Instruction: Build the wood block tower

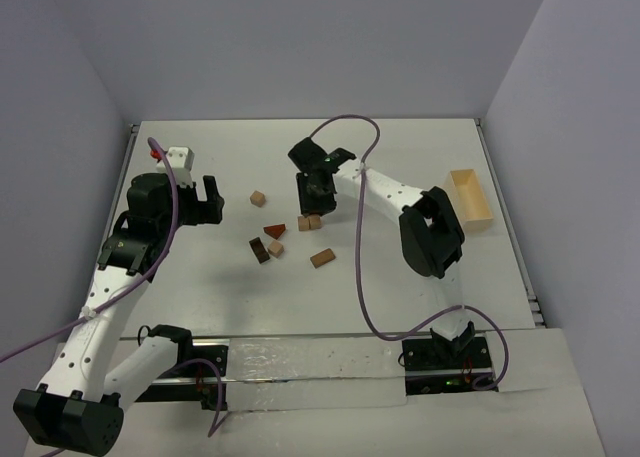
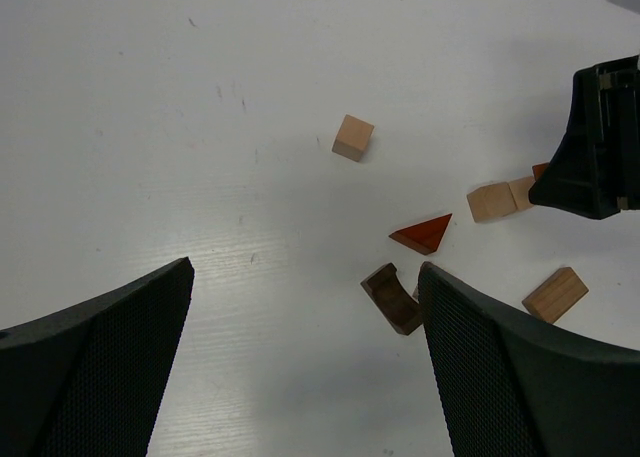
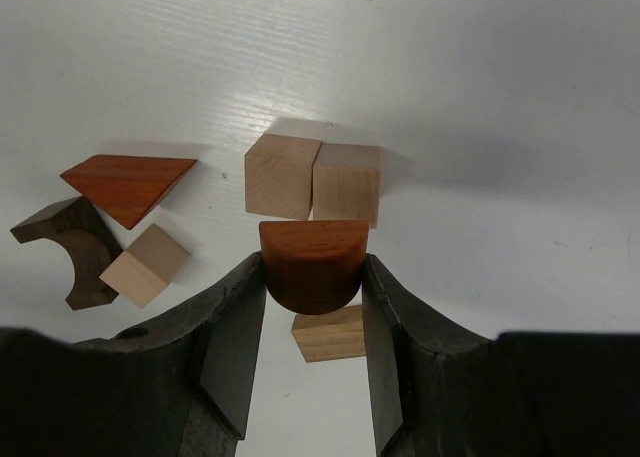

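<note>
My right gripper point(image 1: 316, 202) point(image 3: 313, 280) is shut on a reddish-brown half-round block point(image 3: 313, 245), held just above two tan cubes point(image 3: 281, 175) point(image 3: 348, 182) that stand side by side and touching. To their left lie a reddish triangular roof piece point(image 3: 128, 184), a dark brown arch piece point(image 3: 70, 247) and a tan cube point(image 3: 145, 265). A tan bar point(image 3: 330, 335) lies below the held block. A lone tan cube point(image 1: 258, 197) point(image 2: 353, 138) sits apart, to the left. My left gripper point(image 1: 205, 202) point(image 2: 305, 277) is open and empty, left of the blocks.
A larger pale wooden box point(image 1: 468, 199) stands at the right edge of the table point(image 1: 400, 297). Purple cables arc over both arms. White walls enclose the table on three sides.
</note>
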Available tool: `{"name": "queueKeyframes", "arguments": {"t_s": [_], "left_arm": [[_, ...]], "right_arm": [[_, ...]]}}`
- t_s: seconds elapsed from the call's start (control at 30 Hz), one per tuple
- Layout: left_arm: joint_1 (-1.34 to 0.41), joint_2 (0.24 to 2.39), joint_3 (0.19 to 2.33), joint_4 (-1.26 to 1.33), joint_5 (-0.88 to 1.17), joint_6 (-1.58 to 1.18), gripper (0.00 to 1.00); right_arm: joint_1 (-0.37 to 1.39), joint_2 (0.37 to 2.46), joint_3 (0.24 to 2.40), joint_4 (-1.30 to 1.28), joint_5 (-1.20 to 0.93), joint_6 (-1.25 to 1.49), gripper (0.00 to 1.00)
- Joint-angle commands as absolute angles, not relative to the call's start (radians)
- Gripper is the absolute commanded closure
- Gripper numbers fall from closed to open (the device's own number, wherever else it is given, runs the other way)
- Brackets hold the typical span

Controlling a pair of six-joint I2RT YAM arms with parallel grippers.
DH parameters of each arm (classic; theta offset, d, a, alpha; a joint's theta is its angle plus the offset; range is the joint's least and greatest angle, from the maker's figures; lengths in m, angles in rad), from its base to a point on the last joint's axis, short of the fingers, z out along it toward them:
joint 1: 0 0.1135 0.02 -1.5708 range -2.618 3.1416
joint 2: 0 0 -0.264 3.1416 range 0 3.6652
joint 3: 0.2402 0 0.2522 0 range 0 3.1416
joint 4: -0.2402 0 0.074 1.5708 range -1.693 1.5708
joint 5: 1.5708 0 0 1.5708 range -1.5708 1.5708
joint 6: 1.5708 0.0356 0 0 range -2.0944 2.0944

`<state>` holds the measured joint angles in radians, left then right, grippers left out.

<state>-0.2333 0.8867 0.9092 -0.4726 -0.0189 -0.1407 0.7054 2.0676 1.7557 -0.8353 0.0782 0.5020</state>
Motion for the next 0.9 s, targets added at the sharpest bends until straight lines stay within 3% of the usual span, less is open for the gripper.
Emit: {"name": "queueKeyframes", "arguments": {"t_s": [0.0,0.87], "left_arm": [[-0.226,0.876,0.910,-0.426,-0.014,-0.153,0.01],[-0.224,0.850,0.881,-0.420,-0.008,-0.153,0.01]], "right_arm": [[0.728,2.076,1.791,-0.839,0.089,0.522,1.00],[0.743,2.151,1.837,-0.851,0.170,0.543,0.90]]}}
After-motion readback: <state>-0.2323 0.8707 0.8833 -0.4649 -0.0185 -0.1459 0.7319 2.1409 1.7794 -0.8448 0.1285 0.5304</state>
